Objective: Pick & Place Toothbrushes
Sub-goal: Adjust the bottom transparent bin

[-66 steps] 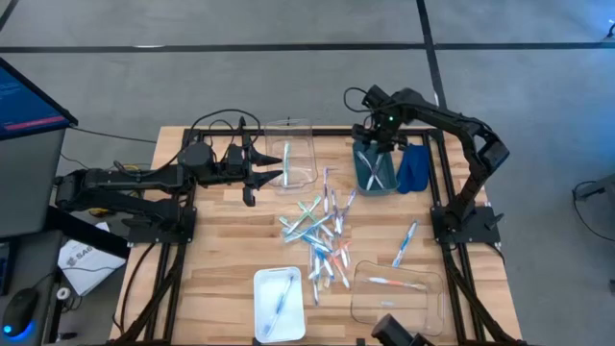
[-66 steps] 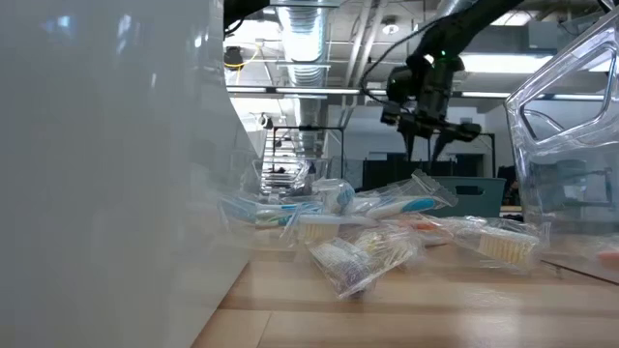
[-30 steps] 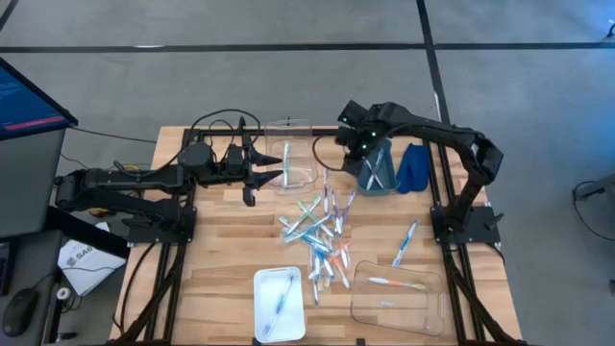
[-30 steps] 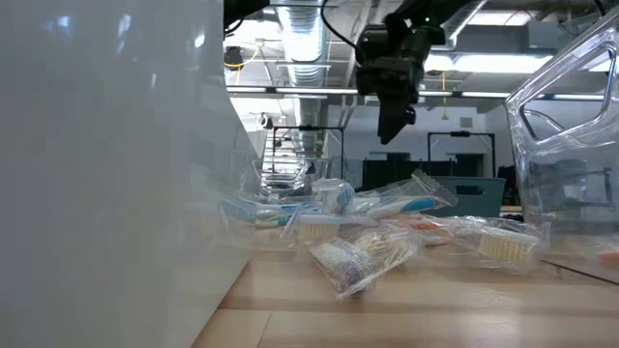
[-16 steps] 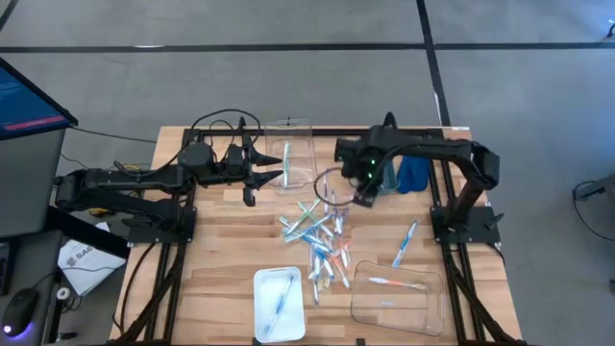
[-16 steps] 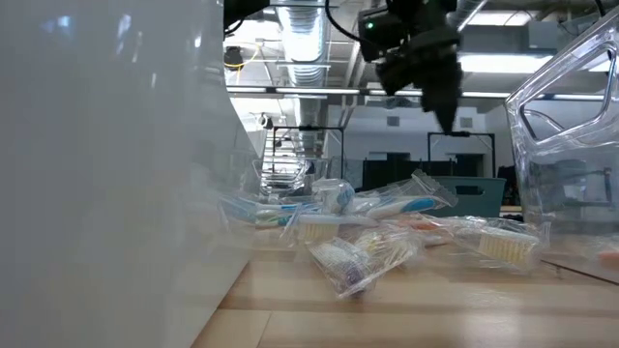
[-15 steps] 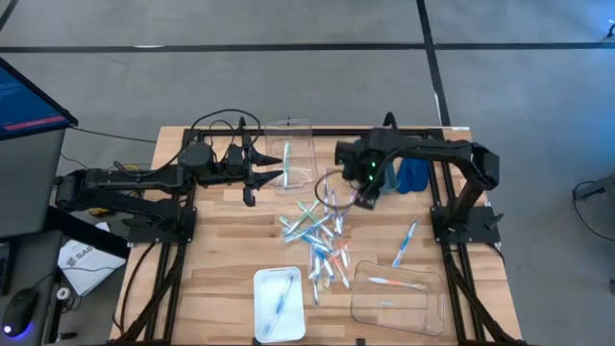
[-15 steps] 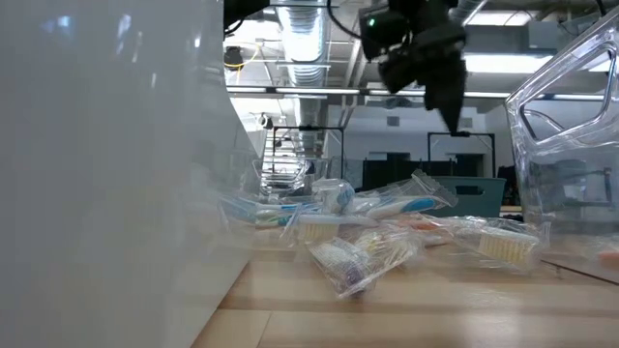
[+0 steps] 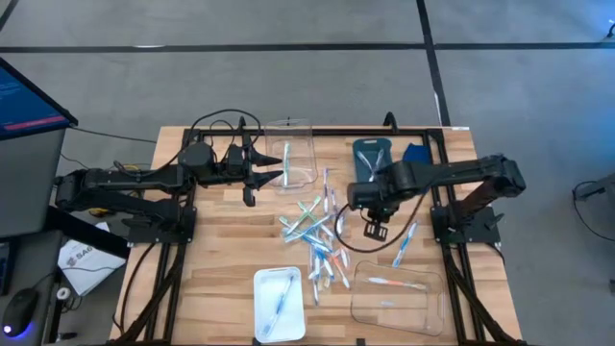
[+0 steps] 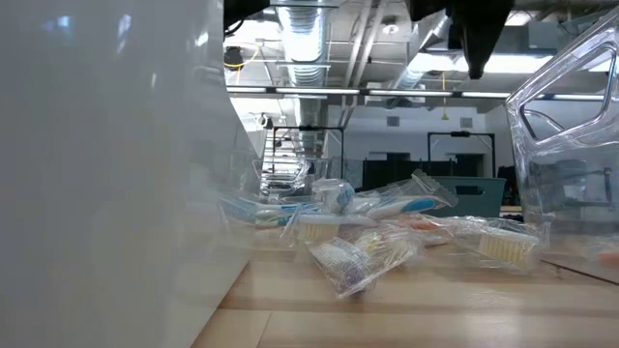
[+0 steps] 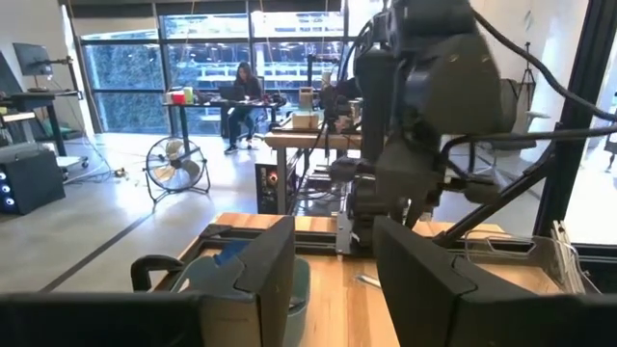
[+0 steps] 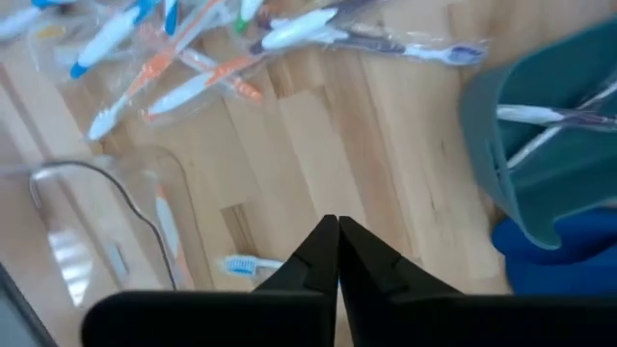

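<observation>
My right gripper (image 9: 373, 229) hangs over bare table (image 9: 221, 259), fingers pressed together and empty, the toothbrushes (image 9: 322, 231) heaped just beside them, likely placed for its next pick. The left gripper (image 9: 272, 175) waits, fingers apart, by a clear tray (image 9: 306, 152). Wrappers blur individual brushes.

A loose heap of toothbrushes (image 9: 319, 236) in clear wrappers lies mid-counter, with green, blue and orange parts. One blue toothbrush (image 9: 405, 242) lies apart, others sit singly in trays.
</observation>
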